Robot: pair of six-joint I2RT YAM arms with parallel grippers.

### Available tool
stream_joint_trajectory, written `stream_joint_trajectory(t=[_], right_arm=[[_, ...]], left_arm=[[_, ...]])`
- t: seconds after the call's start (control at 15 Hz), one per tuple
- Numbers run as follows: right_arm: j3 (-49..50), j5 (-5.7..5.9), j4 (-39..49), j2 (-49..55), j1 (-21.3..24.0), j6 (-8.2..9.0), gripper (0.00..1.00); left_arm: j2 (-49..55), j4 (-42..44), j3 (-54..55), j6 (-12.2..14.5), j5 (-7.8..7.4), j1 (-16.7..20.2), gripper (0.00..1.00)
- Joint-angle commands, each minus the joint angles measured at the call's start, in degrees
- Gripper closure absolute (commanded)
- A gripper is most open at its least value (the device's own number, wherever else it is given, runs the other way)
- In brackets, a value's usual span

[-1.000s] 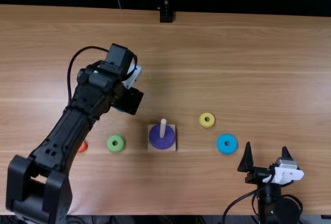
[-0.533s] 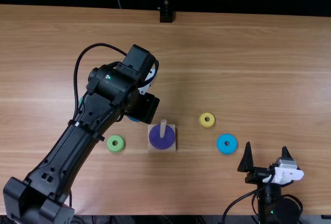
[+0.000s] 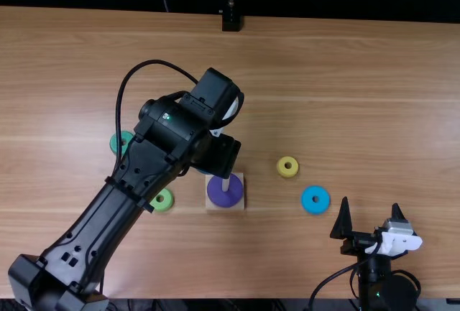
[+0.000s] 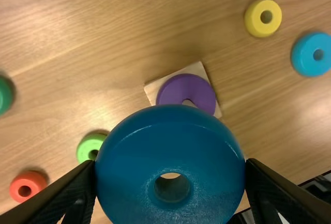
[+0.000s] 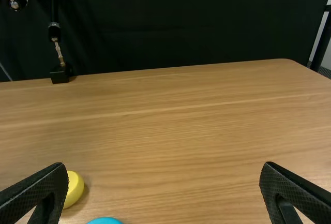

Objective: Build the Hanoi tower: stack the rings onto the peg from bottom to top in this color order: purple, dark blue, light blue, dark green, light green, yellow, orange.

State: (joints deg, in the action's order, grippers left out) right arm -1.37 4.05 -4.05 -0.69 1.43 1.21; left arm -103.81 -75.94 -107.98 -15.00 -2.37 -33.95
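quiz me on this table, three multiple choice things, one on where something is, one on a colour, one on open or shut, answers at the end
1. Where is the dark blue ring?
A) around the peg
B) flat on the table
C) between the left gripper's fingers

2. What colour is the ring around the peg?
A) purple
B) orange
C) yellow

3. How is the right gripper?
A) shut on a ring
B) open, holding nothing
C) shut, holding nothing

Answers:
1: C, the left wrist view shows a finger at each side of it.
2: A, the top view shows purple around the peg on its square base.
3: B, its fingers stand wide apart with nothing between them.
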Motion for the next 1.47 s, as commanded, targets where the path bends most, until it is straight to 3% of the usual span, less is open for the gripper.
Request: stream_joint_trajectory(t=[0.0, 0.53, 1.4], right_arm=[[0.58, -0.36, -0.86, 0.69, 0.5, -0.05, 0.0], [0.58, -0.36, -0.86, 0.69, 0.5, -0.05, 0.0], [0.49, -0.36, -0.86, 0.69, 0.59, -0.05, 0.0]], left_arm=[[1.77, -0.42, -2.14, -2.92, -0.05, -1.29, 1.0], [1.42, -0.31, -1.97, -5.77, -0.16, -4.37, 1.0], [-2.01, 0.43, -1.88, -6.41, -0.27, -6.04, 1.0]])
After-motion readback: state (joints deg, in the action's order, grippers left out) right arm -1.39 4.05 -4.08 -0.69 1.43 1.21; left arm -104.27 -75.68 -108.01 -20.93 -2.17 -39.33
